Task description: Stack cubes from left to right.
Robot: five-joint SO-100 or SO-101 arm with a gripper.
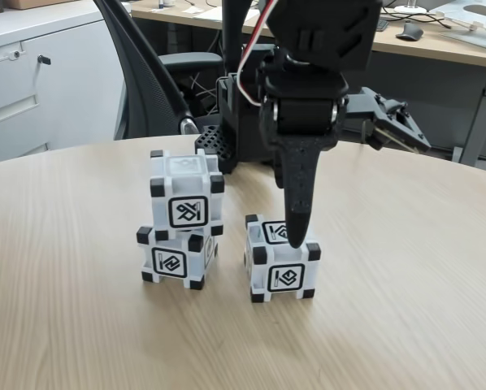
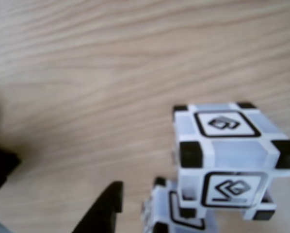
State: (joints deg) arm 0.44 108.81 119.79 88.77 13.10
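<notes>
Cubes: 2 stacked, 1 alone on the bench (image 1: 405, 268).

In the fixed view, the top cube (image 1: 186, 194) sits skewed on the bottom cube (image 1: 176, 257); the third cube (image 1: 281, 267) stands just right of them. The pincer (image 1: 297, 237) points down, its tip in front of that cube's top face; it is fully open.

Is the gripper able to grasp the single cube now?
No. The gripper hangs over bare table in front of the single cube, with nothing between. The two-cube stack stands apart to the left in the fixed view.
</notes>
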